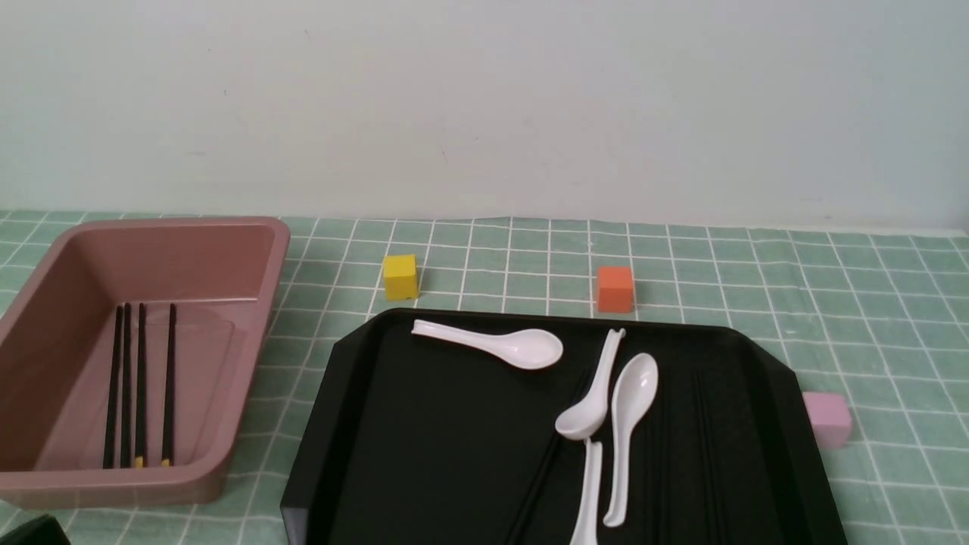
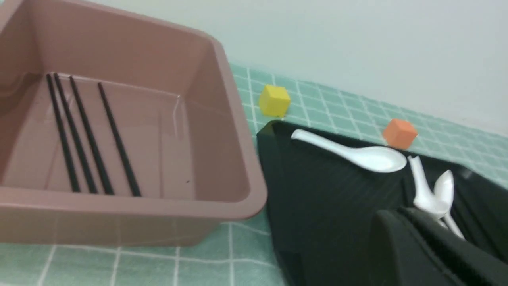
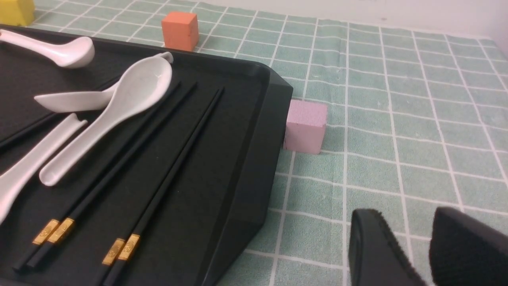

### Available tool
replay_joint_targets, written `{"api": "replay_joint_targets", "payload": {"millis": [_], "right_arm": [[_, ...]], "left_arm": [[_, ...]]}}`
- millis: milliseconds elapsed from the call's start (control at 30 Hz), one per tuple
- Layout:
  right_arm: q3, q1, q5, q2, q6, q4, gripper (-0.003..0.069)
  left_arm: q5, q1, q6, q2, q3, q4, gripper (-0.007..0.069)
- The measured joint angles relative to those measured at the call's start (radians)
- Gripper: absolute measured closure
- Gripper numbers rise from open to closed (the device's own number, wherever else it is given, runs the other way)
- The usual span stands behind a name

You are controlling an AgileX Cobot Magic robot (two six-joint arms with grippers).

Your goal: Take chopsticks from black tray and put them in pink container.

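Hovering beside the black tray (image 3: 246, 159), the right end effector (image 3: 408, 216) gapes slightly.

On our left sits the bin (image 1: 276, 250), with four sticks (image 1: 140, 386) lying in it. To its right is the tray (image 1: 424, 439), holding spoons (image 1: 492, 346) and, toward its right side, chopsticks (image 3: 158, 190). Behind the tray stand the first cube (image 1: 400, 276), leftward, and the second cube (image 1: 615, 288), rightward. The third cube (image 1: 827, 418) sits just beside the tray's right edge.

A black tray (image 1: 424, 439), dusty-pink container (image 1: 45, 303), white spoons (image 1: 522, 350), green cloth (image 1: 870, 303) gridded white.
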State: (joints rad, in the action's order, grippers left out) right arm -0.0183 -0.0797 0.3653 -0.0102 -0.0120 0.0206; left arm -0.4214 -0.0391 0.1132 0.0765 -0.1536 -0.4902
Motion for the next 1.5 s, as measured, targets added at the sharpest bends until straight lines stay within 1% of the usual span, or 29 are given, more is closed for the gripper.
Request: {"api": "replay_joint_targets", "payload": {"millis": [100,167,267,300,400,500,1500], "right_arm": [[0.000,0.000,0.000,0.000,0.000,0.000,0.0419],[0.000,0.000,0.000,0.000,0.000,0.000,0.0419],[0.000,0.000,0.000,0.000,0.000,0.000,0.0419],[0.000,0.000,0.000,0.000,0.000,0.000,0.0419],[0.000,0.000,0.000,0.000,0.000,0.000,0.0419],[0.000,0.000,0.000,0.000,0.000,0.000,0.0419],[0.000,0.000,0.000,0.000,0.000,0.000,0.0419]], "left_arm": [[0.007,0.000,-0.008,-0.005,0.044,0.074,0.0637],[0.007,0.000,-0.037,-0.019,0.070,0.132,0.0637],[0.007,0.000,-0.126,-0.050,0.105,0.224,0.0636],[0.008,0.000,-0.176,-0.069,0.122,0.263,0.0636],[0.014,0.000,-0.261,-0.086,0.159,0.331,0.0635],[0.014,0.000,-0.301,-0.088,0.179,0.365,0.0632],[0.023,0.000,-0.314,-0.088,0.183,0.377,0.0606]]}}
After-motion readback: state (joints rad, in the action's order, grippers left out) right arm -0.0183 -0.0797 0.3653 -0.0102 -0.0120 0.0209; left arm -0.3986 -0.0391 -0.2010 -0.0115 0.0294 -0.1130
